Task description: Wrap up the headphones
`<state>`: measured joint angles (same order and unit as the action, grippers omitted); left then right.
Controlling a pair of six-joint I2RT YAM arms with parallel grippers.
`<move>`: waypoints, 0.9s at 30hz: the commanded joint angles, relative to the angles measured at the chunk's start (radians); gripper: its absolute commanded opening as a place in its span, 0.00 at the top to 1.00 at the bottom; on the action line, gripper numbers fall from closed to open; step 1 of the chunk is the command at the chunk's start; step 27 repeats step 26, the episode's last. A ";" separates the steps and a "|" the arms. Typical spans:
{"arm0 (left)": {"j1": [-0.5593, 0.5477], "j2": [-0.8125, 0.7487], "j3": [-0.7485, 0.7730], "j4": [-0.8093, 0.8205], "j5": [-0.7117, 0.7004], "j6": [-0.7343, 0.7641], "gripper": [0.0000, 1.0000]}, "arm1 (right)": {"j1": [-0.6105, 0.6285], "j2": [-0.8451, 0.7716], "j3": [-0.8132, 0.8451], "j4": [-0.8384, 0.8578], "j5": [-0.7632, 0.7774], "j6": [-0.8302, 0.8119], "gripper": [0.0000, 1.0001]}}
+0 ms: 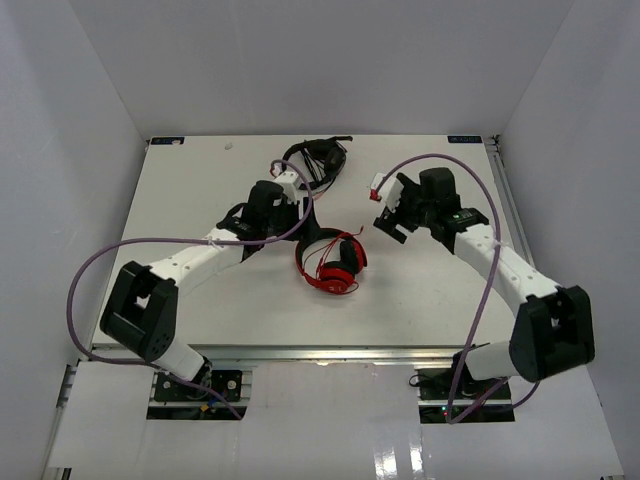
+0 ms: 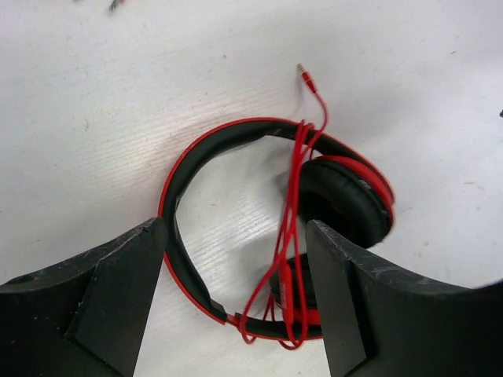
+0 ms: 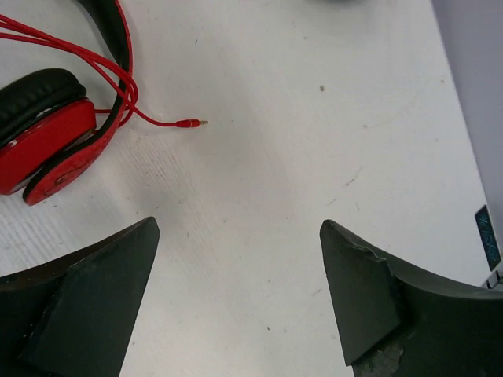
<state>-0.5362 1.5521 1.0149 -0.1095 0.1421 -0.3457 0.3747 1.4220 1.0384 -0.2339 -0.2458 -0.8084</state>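
Hovering with jaws spread and empty, the left gripper (image 2: 234,228) has the headphones (image 2: 275,228) directly beneath it, apparently lined up for a grasp. The cable (image 2: 292,204) lies looped across the headband (image 2: 181,173), with the plug (image 3: 192,122) loose on the table (image 3: 314,118). The right gripper (image 3: 240,224), also open and empty, stands aside with the ear cup (image 3: 43,141) ahead and to its left, probably to leave working room.

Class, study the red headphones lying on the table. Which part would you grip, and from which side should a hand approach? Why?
Grip the headphones by the bare arc of the headband, coming down from above. They lie flat on the table, the band is thin, and the open loop inside leaves room for one finger. Avoid the end near the ear cup, where the cable crosses.
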 commanded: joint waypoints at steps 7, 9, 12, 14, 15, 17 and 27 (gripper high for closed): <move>0.019 -0.487 -0.090 -0.174 -0.011 0.103 0.06 | -0.131 -0.438 -0.223 -0.011 0.085 0.474 0.10; 0.019 -0.600 -0.163 -0.196 0.020 0.113 0.03 | -0.140 -0.520 -0.282 -0.016 0.133 0.495 0.10; 0.019 -0.846 -0.290 -0.219 0.046 0.133 0.02 | -0.149 -0.643 -0.350 -0.015 0.199 0.524 0.10; 0.019 -0.958 -0.380 -0.226 0.030 0.144 0.02 | -0.164 -0.677 -0.376 -0.025 0.235 0.583 0.10; 0.019 -1.042 -0.402 -0.235 0.011 0.145 0.02 | -0.181 -0.689 -0.381 -0.031 0.258 0.615 0.10; 0.018 -1.118 -0.445 -0.244 -0.004 0.146 0.02 | -0.202 -0.707 -0.397 -0.037 0.328 0.681 0.10; 0.018 -1.195 -0.457 -0.264 0.001 0.142 0.02 | -0.296 -0.767 -0.473 -0.022 0.331 0.761 0.10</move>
